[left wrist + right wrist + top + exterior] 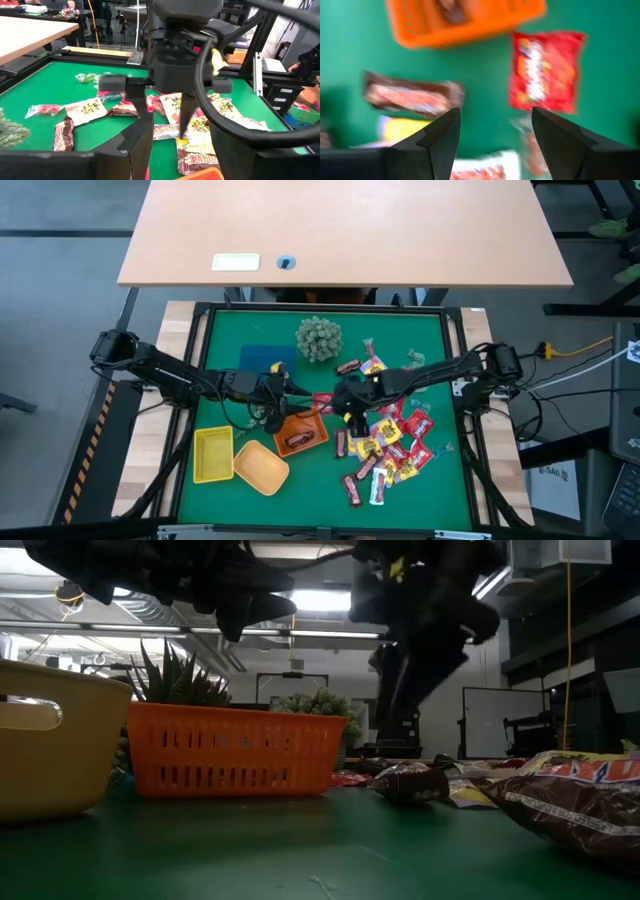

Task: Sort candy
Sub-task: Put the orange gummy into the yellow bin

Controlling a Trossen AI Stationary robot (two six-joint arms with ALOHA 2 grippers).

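1. Candy (pixel 385 445): light, crinkly, slippery packets heaped at the green mat's four o'clock; pinch each flat across its middle.
2. Right gripper (pixel 352 420), fingers spread, empty, hangs over the heap's nine o'clock edge.
3. Left gripper (pixel 272 418), fingers spread, waits beside the orange tray (pixel 300 434).

We look straight down on whole table (pixel 225 340); level across its near edge; from both wrists, close. All views share orange tray (pixel 300 433).
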